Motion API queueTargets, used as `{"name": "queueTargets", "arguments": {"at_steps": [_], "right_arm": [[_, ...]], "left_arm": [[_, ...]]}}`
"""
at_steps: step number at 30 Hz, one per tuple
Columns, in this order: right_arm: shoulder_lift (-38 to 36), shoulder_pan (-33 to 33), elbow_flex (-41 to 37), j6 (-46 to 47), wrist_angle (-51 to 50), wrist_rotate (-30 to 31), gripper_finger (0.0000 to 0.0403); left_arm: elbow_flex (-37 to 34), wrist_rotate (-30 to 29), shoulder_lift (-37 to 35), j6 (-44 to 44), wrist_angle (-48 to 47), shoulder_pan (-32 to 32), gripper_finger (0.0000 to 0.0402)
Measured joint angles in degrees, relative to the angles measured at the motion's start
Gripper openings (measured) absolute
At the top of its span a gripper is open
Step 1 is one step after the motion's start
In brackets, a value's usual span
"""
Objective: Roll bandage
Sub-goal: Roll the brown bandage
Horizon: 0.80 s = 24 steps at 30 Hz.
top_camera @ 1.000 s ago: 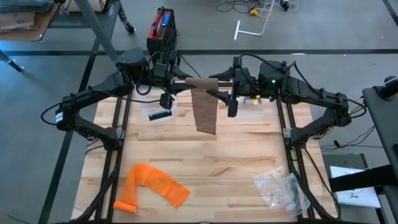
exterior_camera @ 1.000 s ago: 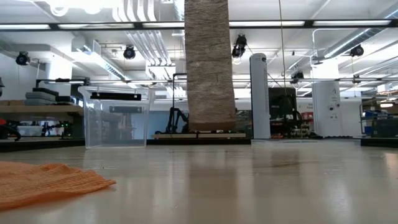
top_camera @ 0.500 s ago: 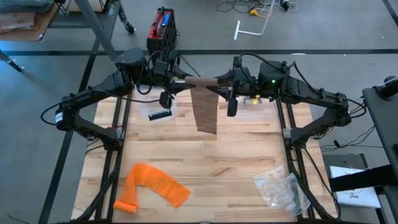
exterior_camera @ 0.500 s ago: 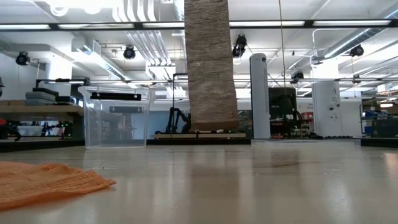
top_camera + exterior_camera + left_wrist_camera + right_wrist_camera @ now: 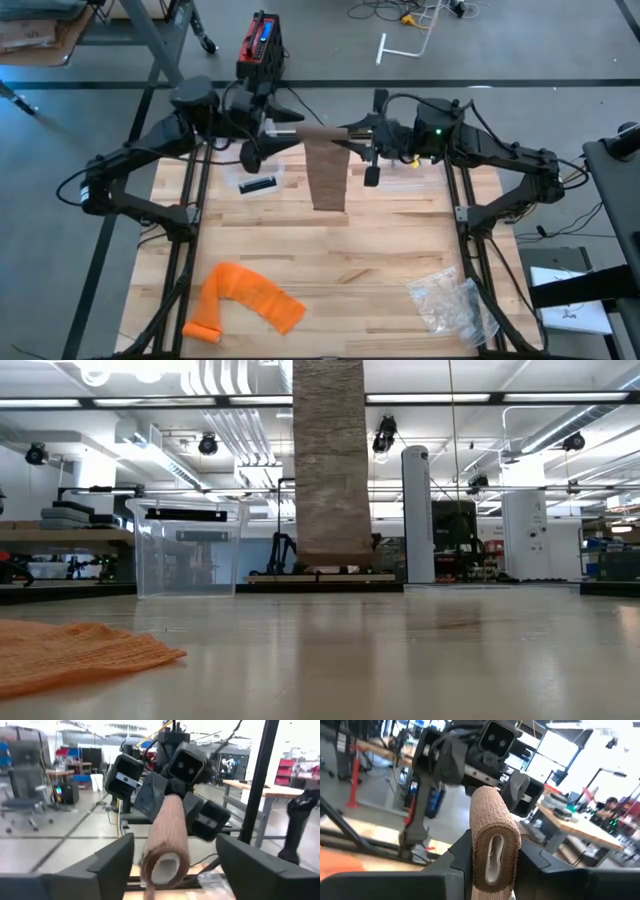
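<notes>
The bandage (image 5: 326, 165) hangs in the air above the far half of the tabletop (image 5: 380, 260), its rolled core held level between the two arms and its loose brown tail dropping straight down without reaching the wood. A moment ago both ends of the core were gripped; now the left end effector (image 5: 262, 143) has let go, its fingers spread wide and pulled a little back from the core's end, which the left wrist view shows standing free between them. The right end effector (image 5: 362, 140) has meanwhile closed, and its fingers are clamped on the opposite end of the roll, so it alone carries the bandage. This looks like a regrasp within the winding cycle: the hanging tail is slightly shorter than before, and much of it remains to be wound.
</notes>
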Motion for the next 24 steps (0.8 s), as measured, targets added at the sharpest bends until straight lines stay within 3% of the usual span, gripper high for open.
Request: {"name": "queueTargets", "arguments": {"at_steps": [5,14,24], "right_arm": [[-0.63,0.0,-2.94,-5.81,3.33,-1.43,0.0084],[-0.69,0.0,-4.04,-12.37,4.66,-8.95,0.0081],[-0.62,0.0,-4.04,-21.73,4.17,-8.99,0.0085]], "left_arm": [[0.02,-0.03,-1.52,-5.97,-2.01,1.26,0.0306],[-0.04,1.62,-1.45,-9.36,-2.79,3.39,0.0307],[-0.04,5.69,1.44,-14.1,-2.86,3.37,0.0311]]}}
